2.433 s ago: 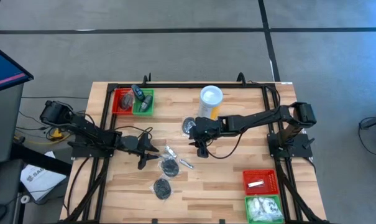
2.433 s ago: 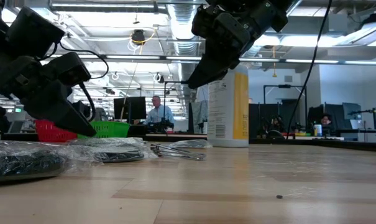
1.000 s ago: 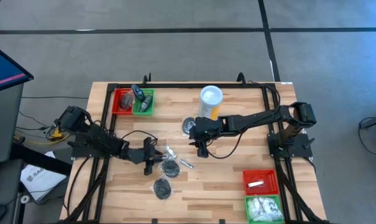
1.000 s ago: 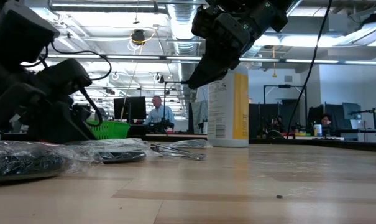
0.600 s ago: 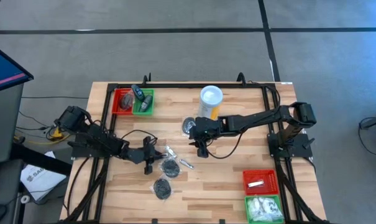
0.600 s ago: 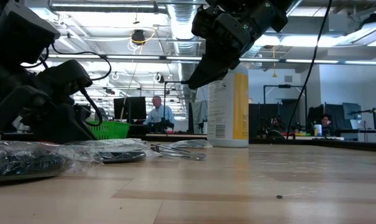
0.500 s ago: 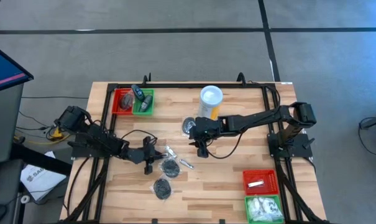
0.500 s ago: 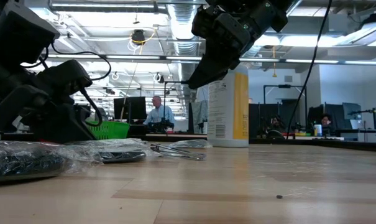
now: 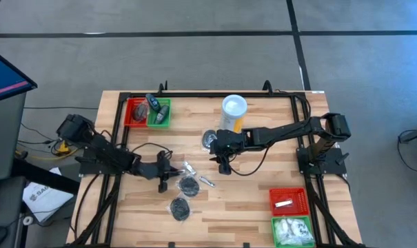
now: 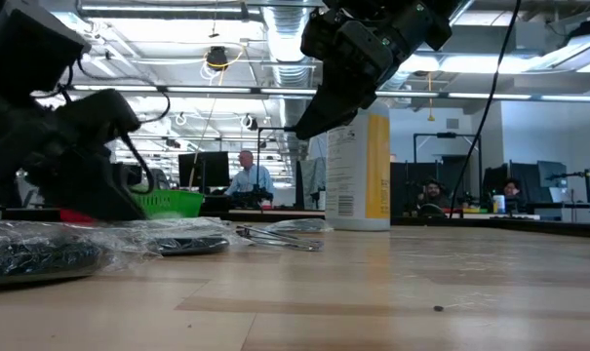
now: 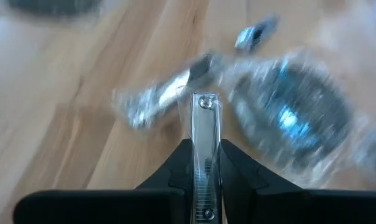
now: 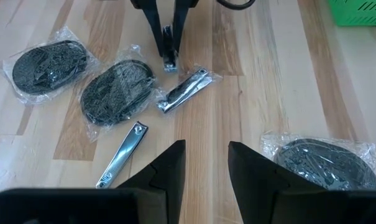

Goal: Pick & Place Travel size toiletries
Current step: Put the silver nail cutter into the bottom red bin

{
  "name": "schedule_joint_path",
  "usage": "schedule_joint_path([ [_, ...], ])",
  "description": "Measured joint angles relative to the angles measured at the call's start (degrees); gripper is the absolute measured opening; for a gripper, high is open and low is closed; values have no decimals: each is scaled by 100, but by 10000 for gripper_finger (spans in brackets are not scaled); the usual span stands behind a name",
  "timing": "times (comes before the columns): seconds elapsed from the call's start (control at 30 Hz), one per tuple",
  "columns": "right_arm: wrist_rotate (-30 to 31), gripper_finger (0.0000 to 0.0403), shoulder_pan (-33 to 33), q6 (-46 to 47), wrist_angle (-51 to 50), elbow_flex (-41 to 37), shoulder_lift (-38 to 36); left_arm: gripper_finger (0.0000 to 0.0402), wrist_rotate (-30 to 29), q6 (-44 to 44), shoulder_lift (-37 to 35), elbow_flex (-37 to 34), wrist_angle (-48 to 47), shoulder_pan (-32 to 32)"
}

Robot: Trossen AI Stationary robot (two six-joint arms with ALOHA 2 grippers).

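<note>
My left gripper (image 11: pixel 206 163) is shut on a silvery nail clipper (image 11: pixel 206 124), just left of the loose toiletries at the table's middle (image 9: pixel 165 172). Beyond it lie a wrapped clipper (image 12: pixel 183 90), a bare clipper (image 12: pixel 122 155) and two dark round pucks in clear wrap (image 12: pixel 116 90) (image 12: pixel 48 65), all flat on the wood. A third puck (image 12: pixel 321 162) lies apart. My right gripper (image 12: pixel 205 163) hangs open above the table (image 9: pixel 223 164), touching nothing. My left gripper pinches the nail clipper between its two fingers, by the flat sides of its rear part (image 11: pixel 206 171). The fingers slant down from the table's left and lie along the clipper. Its free end (image 12: pixel 169 62) juts out past the fingertips. I cannot tell whether that end touches the wood.
A yellow canister with a white lid (image 9: pixel 234 110) stands at the far middle. Red and green bins (image 9: pixel 148 112) sit at the far left, holding items. A red bin (image 9: pixel 289 200) and a green bin (image 9: pixel 291 231) sit at the near right. Black rails (image 9: pixel 115 138) frame the table.
The rear part of my left arm has swung back toward the table's left edge, and the arm's gripper has come down a little. Its gripper stays beside the pucks. The toiletries on the wood lie where they were.
</note>
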Motion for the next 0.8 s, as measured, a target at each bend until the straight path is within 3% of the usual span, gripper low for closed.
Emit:
schedule_joint_path([
  [0.8, -1, 112, 0, 0, 19, 0, 0, 44, -215, 320, -2008, 24, 154, 9],
])
